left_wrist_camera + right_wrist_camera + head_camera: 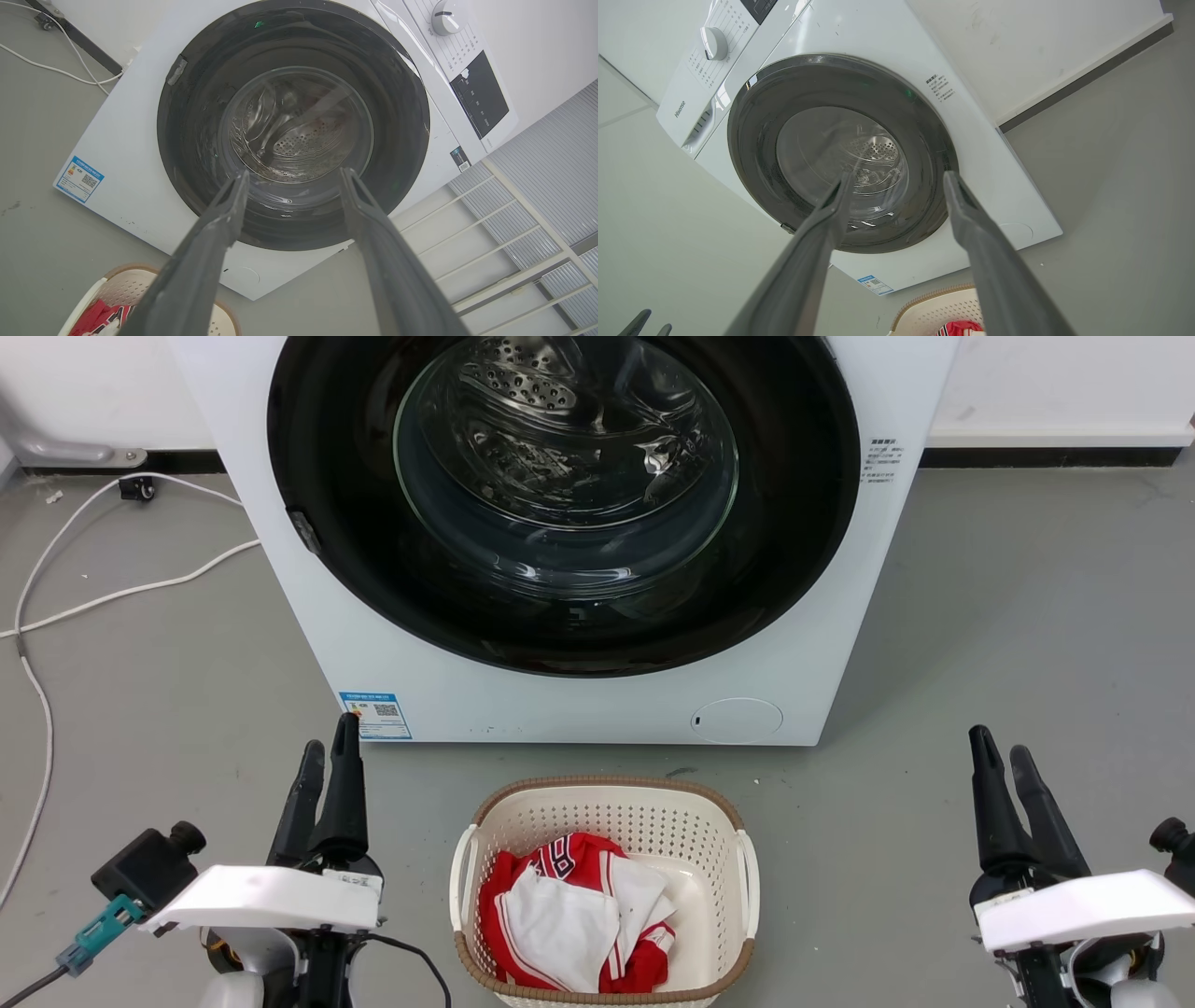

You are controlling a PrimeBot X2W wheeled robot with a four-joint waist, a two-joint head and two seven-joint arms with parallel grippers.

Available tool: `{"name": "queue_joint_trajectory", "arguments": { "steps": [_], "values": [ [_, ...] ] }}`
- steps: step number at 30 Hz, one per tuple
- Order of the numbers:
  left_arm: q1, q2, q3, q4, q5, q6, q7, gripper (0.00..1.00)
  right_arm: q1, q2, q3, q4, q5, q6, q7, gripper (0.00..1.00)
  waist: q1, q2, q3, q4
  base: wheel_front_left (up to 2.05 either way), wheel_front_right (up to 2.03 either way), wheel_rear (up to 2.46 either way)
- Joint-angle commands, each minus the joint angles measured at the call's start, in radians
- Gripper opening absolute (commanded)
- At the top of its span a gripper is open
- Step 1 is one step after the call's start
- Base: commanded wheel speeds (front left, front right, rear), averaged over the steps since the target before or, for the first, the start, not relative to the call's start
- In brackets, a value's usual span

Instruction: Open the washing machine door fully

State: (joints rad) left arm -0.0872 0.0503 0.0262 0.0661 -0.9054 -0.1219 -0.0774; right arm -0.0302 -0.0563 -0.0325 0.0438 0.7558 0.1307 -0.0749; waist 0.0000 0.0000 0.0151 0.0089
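Lower left, our left gripper point(330, 744) hovers, its 2 fingers point(345, 775) spread and empty. Centre, the washing machine door point(565, 495) sits shut against the washing machine point(597, 709); we judge the notch point(303, 530) on its left rim the place to hook, then pull in an arc. Lower right, our right gripper point(999, 749) is spread, empty too.

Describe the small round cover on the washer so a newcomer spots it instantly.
Start at the washing machine, the big white box against the wall. Below its glossy black door, low right on the front, sits the round cover. It is plain white, unlike the blue label sticker at lower left.
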Motion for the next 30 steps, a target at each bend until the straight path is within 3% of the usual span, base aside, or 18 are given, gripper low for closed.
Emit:
{"name": "queue_joint_trajectory", "arguments": {
  "steps": [1,13,30],
  "values": [
    [-0.017,0.003,-0.006,-0.020,0.037,0.003,-0.011,1.00,0.000,0.000,0.000,-0.018,-0.036,0.000,-0.010,1.00,0.0000,0.0000,0.000,0.000,0.00,0.00,0.00],
    [-0.006,0.002,-0.038,-0.001,0.234,0.006,-0.047,1.00,0.025,0.002,0.003,-0.020,-0.194,0.000,-0.010,1.00,0.0000,0.0000,-0.005,0.001,0.00,0.00,0.00],
    [-0.005,0.002,-0.046,0.029,0.433,0.021,-0.091,1.00,0.044,0.004,0.002,-0.020,-0.375,0.000,-0.010,1.00,0.0000,0.0000,-0.002,0.002,0.00,0.00,0.00]
  ]
}}
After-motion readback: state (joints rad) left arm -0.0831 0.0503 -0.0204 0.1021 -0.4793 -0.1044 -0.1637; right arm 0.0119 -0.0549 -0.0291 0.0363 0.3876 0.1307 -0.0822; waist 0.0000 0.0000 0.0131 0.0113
